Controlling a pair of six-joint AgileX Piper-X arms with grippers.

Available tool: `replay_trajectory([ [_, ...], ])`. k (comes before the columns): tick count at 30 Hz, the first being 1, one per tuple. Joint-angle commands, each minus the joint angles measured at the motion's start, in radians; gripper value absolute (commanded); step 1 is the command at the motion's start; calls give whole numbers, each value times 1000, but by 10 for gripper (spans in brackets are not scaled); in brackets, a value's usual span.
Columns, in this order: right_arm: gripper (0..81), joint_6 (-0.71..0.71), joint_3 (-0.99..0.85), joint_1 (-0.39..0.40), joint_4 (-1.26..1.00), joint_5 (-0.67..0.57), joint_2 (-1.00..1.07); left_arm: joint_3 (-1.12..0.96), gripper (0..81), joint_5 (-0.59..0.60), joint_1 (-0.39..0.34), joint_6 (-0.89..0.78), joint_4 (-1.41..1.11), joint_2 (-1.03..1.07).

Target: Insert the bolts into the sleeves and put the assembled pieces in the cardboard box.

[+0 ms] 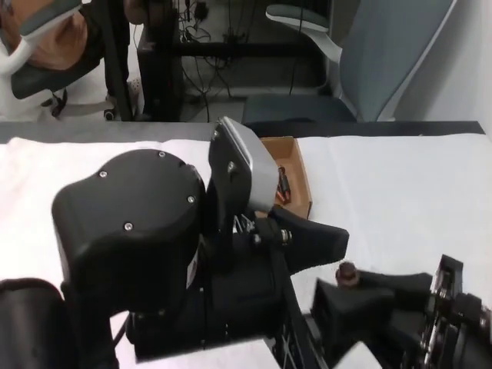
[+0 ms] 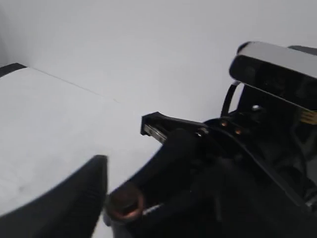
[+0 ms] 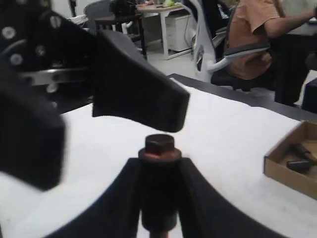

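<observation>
My right gripper (image 3: pixel 159 173) is shut on a black sleeve (image 3: pixel 158 198) held upright, with a bolt in it whose copper-coloured head (image 3: pixel 159 144) sticks out at the top. The same bolt head (image 1: pixel 347 271) shows at the lower right of the high view and, up close, in the left wrist view (image 2: pixel 126 203). My left gripper (image 3: pixel 106 124) hangs open just above and beside it, one black finger (image 3: pixel 138 84) over the bolt head. The cardboard box (image 1: pixel 296 165) sits at the middle back with dark assembled pieces (image 1: pixel 281 184) inside, partly hidden by the left arm.
A white cloth (image 1: pixel 400 200) covers the bench, with free room to the right of the box. The box (image 3: pixel 282 163) lies off to one side of the right gripper. A grey office chair (image 1: pixel 369 69) stands behind the bench's far edge.
</observation>
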Motion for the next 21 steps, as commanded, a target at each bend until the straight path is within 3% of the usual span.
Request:
replay_trajectory([
  [1,6,1,-17,-1,-22,56,1,-1,700,16,-4,-6,-6,-14],
  [6,6,7,-30,-1,13,191,10,-1,700,6,-2,-5,-6,-94],
  [11,6,3,-81,-3,43,213,113,-1,699,-194,33,123,101,-278],
  [14,6,-1,-151,-15,55,211,237,-1,293,-390,54,206,221,-406],
  [15,6,-1,-181,-26,55,210,291,-1,77,-428,59,220,260,-445],
  [16,6,-1,-209,-42,55,209,352,-1,13,-452,61,232,300,-471],
  [21,6,-1,-415,-152,65,175,640,-1,11,-571,66,258,477,-608],
])
